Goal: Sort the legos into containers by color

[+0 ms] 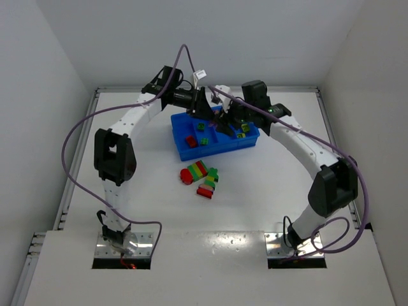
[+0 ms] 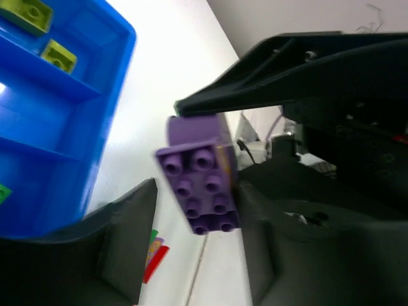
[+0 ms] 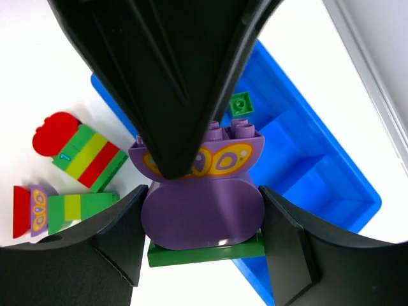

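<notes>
My right gripper is shut on a stack of legos: a rounded purple brick on a green plate, with a purple butterfly-print brick beyond it. The stack hangs over the near edge of the blue tray of containers. My left gripper stands open around the purple brick. One left finger touches it and the other is apart. From above, both grippers, left and right, meet over the tray.
Two striped multicolour stacks lie on the table in front of the tray. In the tray are a red brick, green bricks and yellow-green ones. A raised rail borders the table's right side.
</notes>
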Controlling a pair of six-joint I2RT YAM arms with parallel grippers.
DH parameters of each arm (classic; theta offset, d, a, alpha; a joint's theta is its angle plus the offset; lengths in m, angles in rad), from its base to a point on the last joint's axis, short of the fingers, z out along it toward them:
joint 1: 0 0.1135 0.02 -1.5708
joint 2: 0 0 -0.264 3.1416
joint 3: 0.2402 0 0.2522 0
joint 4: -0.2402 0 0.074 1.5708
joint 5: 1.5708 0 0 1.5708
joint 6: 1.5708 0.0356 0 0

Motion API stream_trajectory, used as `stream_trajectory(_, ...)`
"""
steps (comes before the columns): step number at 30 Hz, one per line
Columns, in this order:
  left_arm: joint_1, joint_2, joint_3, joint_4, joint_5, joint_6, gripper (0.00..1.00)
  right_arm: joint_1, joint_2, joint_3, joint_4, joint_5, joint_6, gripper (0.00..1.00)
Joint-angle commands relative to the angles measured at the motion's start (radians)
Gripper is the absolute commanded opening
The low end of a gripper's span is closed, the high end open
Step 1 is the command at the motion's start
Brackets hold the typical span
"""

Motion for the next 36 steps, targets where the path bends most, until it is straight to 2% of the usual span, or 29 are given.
stream_trajectory(1, -0.011, 0.021, 0.032, -0.024, 0.037, 0.044, 0.45, 0.01, 0.003, 0.053, 0.046, 0.035, -0.032, 0.0)
stream_trajectory(3, -0.011, 0.021, 0.032, -0.024, 0.057, 0.053, 0.22, 0.01, 0.003, 0.044, 0.046, 0.044, -0.032, 0.0)
stream_trajectory(7, 0.0, 0.044, 0.089, -0.024, 0.078, 0.053, 0.01, 0.01, -0.041, -0.036, 0.061, 0.099, -0.052, 0.0)
stream_trajectory(10, 0.0, 0.078, 0.191, 0.005, 0.078, 0.038, 0.0, -0.001, -0.075, -0.108, 0.072, 0.122, -0.052, 0.0)
stream_trajectory(15, 0.0, 0.155, 0.397, 0.071, -0.026, 0.014, 0.0, -0.021, -0.165, -0.211, 0.051, 0.17, -0.052, 0.0)
stream_trajectory(18, 0.0, 0.178, 0.472, 0.071, -0.162, 0.043, 0.0, -0.033, -0.201, -0.236, 0.026, 0.193, -0.043, 0.0)
stream_trajectory(21, -0.031, 0.192, 0.529, 0.018, -0.383, 0.144, 0.0, -0.055, -0.228, -0.246, 0.026, 0.213, -0.016, 0.0)
stream_trajectory(22, -0.052, 0.192, 0.541, -0.011, -0.44, 0.223, 0.0, -0.055, -0.228, -0.246, 0.026, 0.213, -0.015, 0.0)
stream_trajectory(23, -0.067, 0.18, 0.541, -0.025, -0.575, 0.266, 0.0, -0.055, -0.238, -0.246, 0.015, 0.222, -0.002, 0.0)
stream_trajectory(25, -0.106, 0.16, 0.505, -0.036, -0.674, 0.343, 0.0, -0.064, -0.238, -0.246, 0.015, 0.222, 0.011, 0.0)
stream_trajectory(26, -0.118, 0.15, 0.494, -0.047, -0.778, 0.395, 0.0, -0.064, -0.238, -0.246, 0.006, 0.222, 0.024, 0.0)
stream_trajectory(29, -0.16, 0.15, 0.485, -0.106, -0.888, 0.486, 0.0, -0.085, -0.238, -0.236, 0.006, 0.231, 0.089, 0.0)
stream_trajectory(32, -0.186, 0.159, 0.459, -0.151, -0.929, 0.514, 0.0, -0.113, -0.228, -0.223, 0.006, 0.231, 0.141, 0.0)
stream_trajectory(36, -0.195, 0.17, 0.402, -0.174, -0.911, 0.514, 0.0, -0.142, -0.219, -0.223, 0.026, 0.242, 0.248, 0.0)
